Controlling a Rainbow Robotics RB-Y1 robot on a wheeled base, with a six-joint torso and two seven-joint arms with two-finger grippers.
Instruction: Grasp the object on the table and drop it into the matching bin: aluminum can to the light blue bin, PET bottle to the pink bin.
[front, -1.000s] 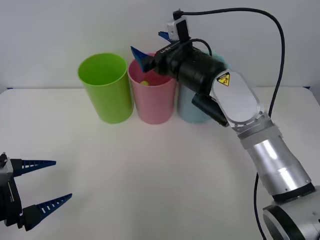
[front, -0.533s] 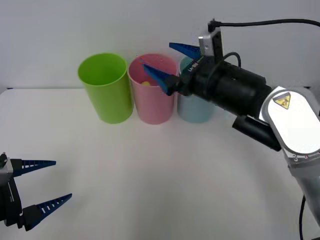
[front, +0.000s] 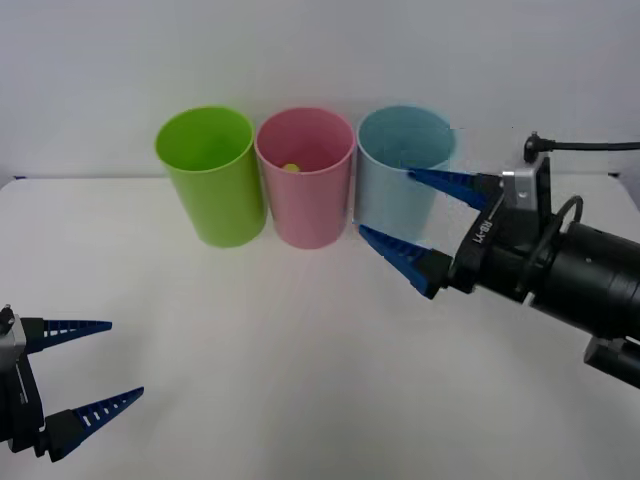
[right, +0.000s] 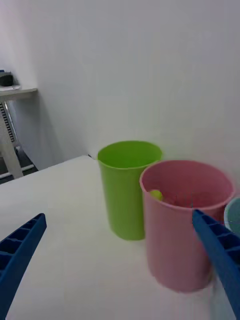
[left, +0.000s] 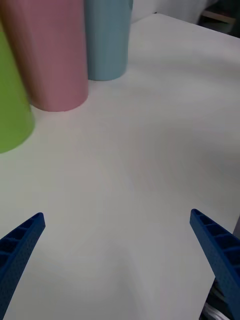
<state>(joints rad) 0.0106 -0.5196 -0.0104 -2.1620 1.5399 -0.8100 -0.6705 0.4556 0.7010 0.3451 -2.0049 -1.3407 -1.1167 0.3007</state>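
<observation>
The pink bin stands in the middle of a row of cups at the back of the white table. A bit of lime-green cap of the PET bottle shows inside it, also seen in the right wrist view within the pink bin. The light blue bin stands right of the pink one. My right gripper hangs open and empty in front of the light blue bin. My left gripper rests open at the table's near left corner.
A lime-green cup stands left of the pink bin, touching it. A white wall rises right behind the cups. In the left wrist view the pink bin and light blue bin stand far ahead across bare tabletop.
My right gripper has drawn back from over the pink bin, moving right to in front of the light blue bin, open all along. The left arm has stayed still.
</observation>
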